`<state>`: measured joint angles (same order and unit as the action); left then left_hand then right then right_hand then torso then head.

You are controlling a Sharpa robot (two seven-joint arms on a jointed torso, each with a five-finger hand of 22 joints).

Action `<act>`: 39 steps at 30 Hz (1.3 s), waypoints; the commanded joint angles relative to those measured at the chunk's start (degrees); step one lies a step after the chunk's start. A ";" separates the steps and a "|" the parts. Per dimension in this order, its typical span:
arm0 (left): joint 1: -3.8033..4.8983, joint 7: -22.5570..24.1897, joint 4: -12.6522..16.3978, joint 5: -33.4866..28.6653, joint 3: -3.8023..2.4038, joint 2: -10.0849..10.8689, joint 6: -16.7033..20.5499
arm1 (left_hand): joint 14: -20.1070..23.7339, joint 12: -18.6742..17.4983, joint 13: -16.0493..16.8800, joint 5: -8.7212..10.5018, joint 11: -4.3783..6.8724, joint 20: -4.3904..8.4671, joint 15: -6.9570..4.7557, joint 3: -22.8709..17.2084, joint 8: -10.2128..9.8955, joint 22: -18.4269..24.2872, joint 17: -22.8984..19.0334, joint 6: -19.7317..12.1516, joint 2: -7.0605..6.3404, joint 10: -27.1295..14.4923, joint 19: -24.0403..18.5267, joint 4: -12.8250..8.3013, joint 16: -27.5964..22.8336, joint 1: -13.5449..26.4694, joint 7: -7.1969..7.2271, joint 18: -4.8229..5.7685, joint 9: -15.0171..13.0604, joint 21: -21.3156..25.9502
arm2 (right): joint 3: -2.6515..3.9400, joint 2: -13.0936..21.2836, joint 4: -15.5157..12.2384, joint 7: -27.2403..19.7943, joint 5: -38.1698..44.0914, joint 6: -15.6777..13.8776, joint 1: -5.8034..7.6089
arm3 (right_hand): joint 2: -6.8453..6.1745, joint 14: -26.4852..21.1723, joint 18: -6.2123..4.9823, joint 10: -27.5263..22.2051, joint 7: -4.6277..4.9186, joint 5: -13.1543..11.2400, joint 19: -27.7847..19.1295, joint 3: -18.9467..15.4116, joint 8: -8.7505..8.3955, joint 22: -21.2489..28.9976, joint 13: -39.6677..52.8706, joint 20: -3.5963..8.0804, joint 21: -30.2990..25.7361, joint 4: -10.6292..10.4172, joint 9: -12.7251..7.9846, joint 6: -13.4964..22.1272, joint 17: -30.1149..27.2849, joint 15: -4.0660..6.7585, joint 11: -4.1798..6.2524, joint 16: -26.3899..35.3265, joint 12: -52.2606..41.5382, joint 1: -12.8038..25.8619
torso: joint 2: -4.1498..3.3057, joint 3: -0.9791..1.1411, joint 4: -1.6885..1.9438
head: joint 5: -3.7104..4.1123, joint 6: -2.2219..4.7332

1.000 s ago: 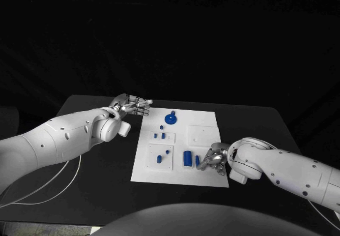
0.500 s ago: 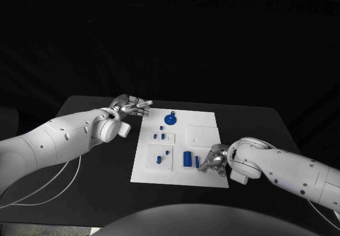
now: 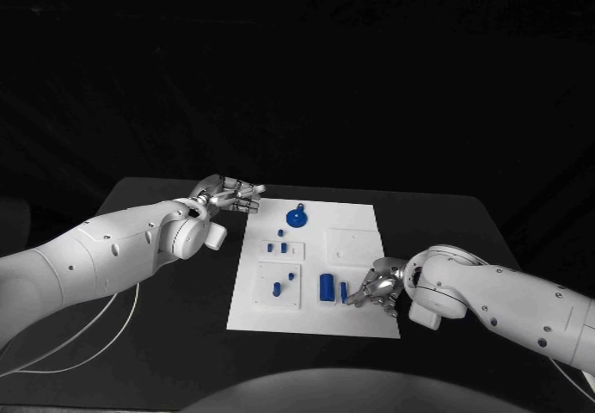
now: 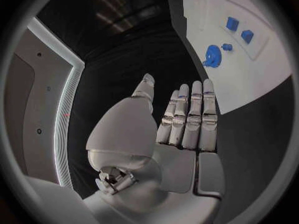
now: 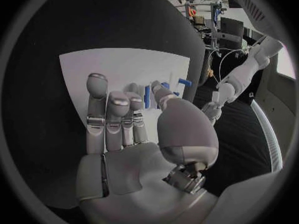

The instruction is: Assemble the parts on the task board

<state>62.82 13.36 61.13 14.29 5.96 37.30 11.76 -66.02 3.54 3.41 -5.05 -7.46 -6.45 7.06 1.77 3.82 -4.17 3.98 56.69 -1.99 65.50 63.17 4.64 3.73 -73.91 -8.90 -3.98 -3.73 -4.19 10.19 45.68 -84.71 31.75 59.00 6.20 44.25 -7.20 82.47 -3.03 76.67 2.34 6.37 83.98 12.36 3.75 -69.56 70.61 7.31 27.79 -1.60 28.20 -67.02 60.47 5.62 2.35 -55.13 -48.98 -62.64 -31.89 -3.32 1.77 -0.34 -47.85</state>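
My right hand is empty beside a small blue part [image 5: 147, 96] at the task board [image 3: 359, 258]'s lower right; my left hand [image 3: 230, 193] spreads empty upper left.

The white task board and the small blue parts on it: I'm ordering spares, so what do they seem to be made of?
The flat white task board looks like matte plastic or painted sheet: even colour, no glare, shallow raised square panels. The small blue parts, such as the round blue knob-like piece, look like moulded or printed plastic: uniform saturated colour, dull surface. Neither can be confirmed by sight.

White task board [image 3: 359, 320] lies flat mid-table; small blue parts [image 3: 326, 286] (several upright) dot it.
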 commanded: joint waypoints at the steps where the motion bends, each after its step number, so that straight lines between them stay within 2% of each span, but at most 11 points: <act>1: 0.00 1.48 0.08 -0.85 -0.04 0.02 0.50 | 0.21 -0.08 0.09 -0.07 -0.03 -0.07 0.11 0.02 -0.05 -0.01 0.07 -0.27 0.32 -0.22 -0.36 -0.02 -0.21 0.38 0.06 -0.55 -0.08 0.10 | 0.84 0.20 -0.07 -5.38 -4.71 1.56 0.66 | 1.06 -0.53 -1.19 -0.59 0.03 1.90 2.09 -2.13 -0.13 0.22 -0.58 -0.59 -0.95 0.58 -0.72 0.67 -0.63 -0.16 -0.16 0.99 0.77 -0.80 | 0.06 0.02 0.03 | 0.37 1.83; 15: 0.64 3.98 -2.52 -5.42 -0.08 -0.53 3.75 | -0.20 -0.11 0.06 -0.93 0.13 0.07 -0.03 0.04 -0.06 -0.01 0.03 1.49 1.25 -0.14 0.01 -1.10 -0.22 -0.73 0.59 -0.57 -0.07 0.10 | 4.08 -5.15 17.38 -31.90 -19.79 -14.67 6.38 | 7.33 -6.50 -1.41 -8.31 2.72 6.48 -3.84 -3.18 -0.21 22.00 -28.34 -3.93 -24.26 9.25 -10.38 5.07 -19.56 -3.36 -2.78 28.01 26.25 -6.25 | 0.70 -0.21 -0.47 | 0.85 9.75; 28: 1.30 5.80 -6.72 -8.68 -0.12 -3.04 5.03 | 1.97 -0.16 -0.09 -1.45 -0.09 -0.48 0.08 0.26 -0.11 0.01 -0.19 1.77 2.07 -4.00 -0.02 -1.92 -0.30 -1.30 1.04 -1.16 -0.02 0.14 | 6.46 -11.61 30.65 -47.34 -34.01 -17.27 7.24 | 8.54 -24.21 -10.42 -18.64 4.63 8.64 -31.73 -0.36 -0.28 65.82 -67.31 -22.39 -23.71 10.72 -24.74 10.87 -57.04 -13.21 -10.15 51.65 45.58 -4.69 | 0.73 -0.01 0.17 | 0.96 12.71; 29: 1.15 3.90 -6.55 -6.56 -0.06 -2.80 4.01 | 21.02 -3.54 -3.41 5.05 7.46 6.45 -7.06 -1.77 -3.82 4.17 -3.98 -15.71 1.99 -22.13 -18.95 -4.64 -3.73 21.35 8.90 3.98 3.73 4.19 | 6.40 -11.37 30.23 -40.82 -28.94 -16.03 7.22 | 7.20 -41.51 3.03 -35.89 -2.34 -6.37 -83.98 -12.36 -3.75 69.56 -70.61 -7.31 -27.79 1.60 -28.20 67.02 -60.47 -5.62 -2.35 55.13 48.98 15.40 | 0.74 -0.02 0.05 | 1.08 12.32; 30: 1.15 3.92 -6.49 -6.57 -0.07 -2.78 4.05 | 21.33 -3.54 -3.41 5.05 7.46 6.45 -7.06 -1.77 -3.82 4.17 -3.98 -15.90 1.99 -22.54 -19.15 -4.64 -3.73 21.52 8.90 3.98 3.73 4.19 | 6.37 -11.35 30.17 -40.85 -28.99 -16.09 7.23 | 7.20 -41.79 3.03 -36.18 -2.34 -6.37 -83.98 -12.36 -3.75 69.56 -70.61 -7.31 -27.79 1.60 -28.20 67.02 -60.47 -5.62 -2.35 55.13 48.98 15.63 | 0.74 0.01 0.04 | 1.08 12.33; 31: 1.13 3.98 -6.32 -6.61 -0.10 -2.73 4.19 | 22.53 -3.54 -3.41 5.05 7.46 6.45 -7.06 -1.77 -3.82 4.17 -3.98 -56.69 1.99 -23.72 -20.34 -4.64 -3.73 22.76 8.90 3.98 3.73 4.19 | 6.29 -11.30 29.99 -40.95 -29.14 -16.26 7.27 | 7.20 -82.47 3.03 -76.67 -2.34 -6.37 -83.98 -12.36 -3.75 69.56 -70.61 -7.31 -27.79 1.60 -28.20 67.02 -60.47 -5.62 -2.35 55.13 48.98 16.85 | 0.74 0.10 -0.01 | 1.06 12.36; 33: 1.06 4.22 -5.64 -6.76 -0.21 -2.54 4.74 | 25.65 -3.54 -3.41 5.05 7.46 6.45 -7.06 -1.77 -3.82 4.17 -3.98 -56.69 1.99 -65.50 -63.17 -4.64 -3.73 26.50 8.90 3.98 3.73 4.19 | 5.97 -11.10 29.31 -41.36 -29.72 -16.92 7.44 | 7.20 -82.47 3.03 -76.67 -2.34 -6.37 -83.98 -12.36 -3.75 69.56 -70.61 -7.31 -27.79 1.60 -28.20 67.02 -60.47 -5.62 -2.35 55.13 48.98 20.21 | 0.73 0.44 -0.20 | 0.98 12.47; 34: 1.00 4.40 -5.14 -6.87 -0.29 -2.39 5.14 | 66.02 -3.54 -3.41 5.05 7.46 6.45 -7.06 -1.77 -3.82 4.17 -3.98 -56.69 1.99 -65.50 -63.17 -4.64 -3.73 28.23 8.90 3.98 3.73 4.19 | 5.73 -10.95 28.81 -41.65 -30.14 -17.40 7.56 | 7.20 -82.47 3.03 -76.67 -2.34 -6.37 -83.98 -12.36 -3.75 69.56 -70.61 -7.31 -27.79 1.60 -28.20 67.02 -60.47 -5.62 -2.35 55.13 48.98 21.77 | 0.73 0.69 -0.33 | 0.92 12.56; 35: 0.93 4.63 -4.50 -7.01 -0.40 -2.21 5.66 | 66.02 -3.54 -3.41 5.05 7.46 6.45 -7.06 -1.77 -3.82 4.17 -3.98 -56.69 1.99 -65.50 -63.17 -4.64 -3.73 29.92 8.90 3.98 3.73 4.19 | 5.43 -10.77 28.17 -42.02 -30.68 -18.02 7.72 | 7.20 -82.47 3.03 -76.67 -2.34 -6.37 -83.98 -12.36 -3.75 69.56 -70.61 -7.31 -27.79 1.60 -28.20 67.02 -60.47 -5.62 -2.35 55.13 48.98 62.64 | 0.73 1.01 -0.51 | 0.85 12.67; 37: 0.72 5.34 -2.48 -7.45 -0.74 -1.63 7.27 | 66.02 -3.54 -3.41 5.05 7.46 6.45 -7.06 -1.77 -3.82 4.17 -3.98 -56.69 1.99 -65.50 -63.17 -4.64 -3.73 73.91 8.90 3.98 3.73 4.19 | 4.49 -10.18 26.15 -43.20 -32.40 -19.98 8.21 | 7.20 -82.47 3.03 -76.67 -2.34 -6.37 -83.98 -12.36 -3.75 69.56 -70.61 -7.31 -27.79 1.60 -28.20 67.02 -60.47 -5.62 -2.35 55.13 48.98 62.64 | 0.72 1.99 -1.04 | 0.63 13.01; 39: 0.48 6.11 -0.31 -7.92 -1.10 -1.00 9.01 | 66.02 -3.54 -3.41 5.05 7.46 6.45 -7.06 -1.77 -3.82 4.17 -3.98 -56.69 1.99 -65.50 -63.17 -4.64 -3.73 73.91 8.90 3.98 3.73 4.19 | 3.47 -9.54 23.98 -44.47 -34.24 -22.08 8.75 | 7.20 -82.47 3.03 -76.67 -2.34 -6.37 -83.98 -12.36 -3.75 69.56 -70.61 -7.31 -27.79 1.60 -28.20 67.02 -60.47 -5.62 -2.35 55.13 48.98 62.64 | 0.72 2.66 -1.41 | 0.48 13.24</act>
<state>63.36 17.39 59.55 7.41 5.01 36.12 17.34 -22.01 0.86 0.69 -1.33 -1.55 -1.42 1.45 0.37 0.87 -0.86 0.78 15.01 0.07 18.91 20.43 0.71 0.82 -40.40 -1.62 -1.73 -0.77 -1.08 13.83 35.93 -59.47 -9.93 28.14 -12.01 52.77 0.30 14.13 -2.96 14.05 1.45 3.09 10.68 2.46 0.78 -0.77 0.68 -3.17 1.08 1.79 0.72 -11.45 0.70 -1.62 -1.63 -0.83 -0.82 -25.97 -31.16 -1.97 1.10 0.34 -34.92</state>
